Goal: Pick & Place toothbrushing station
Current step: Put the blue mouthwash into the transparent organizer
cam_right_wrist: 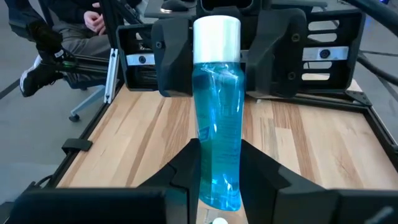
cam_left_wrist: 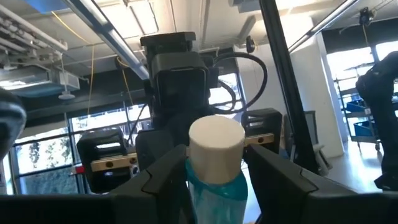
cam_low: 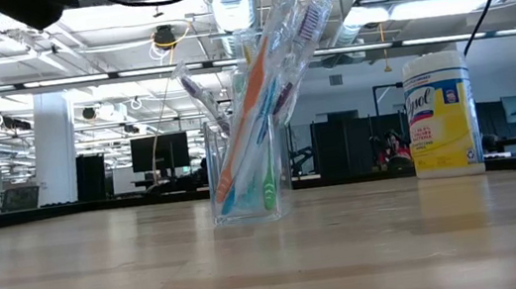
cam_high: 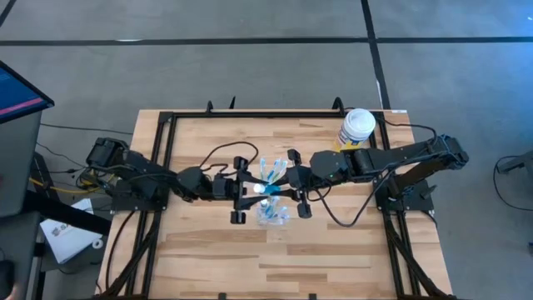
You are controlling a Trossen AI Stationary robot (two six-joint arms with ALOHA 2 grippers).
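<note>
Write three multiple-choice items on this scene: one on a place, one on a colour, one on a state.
1. The yellow container stands:
A. in the tumbler
B. at the table's edge by the right arm
C. in a gripper

2. The blue tube's cap is:
A. orange
B. green
C. white

3. The blue tube is:
A. clamped in the right gripper
B. lying on the table
C. in the tumbler

Key:
1 B, the yellow container sits at the table edge.
2 C, the cap is white.
3 A, the right gripper clamps the blue tube, the left gripper at its cap.
</note>
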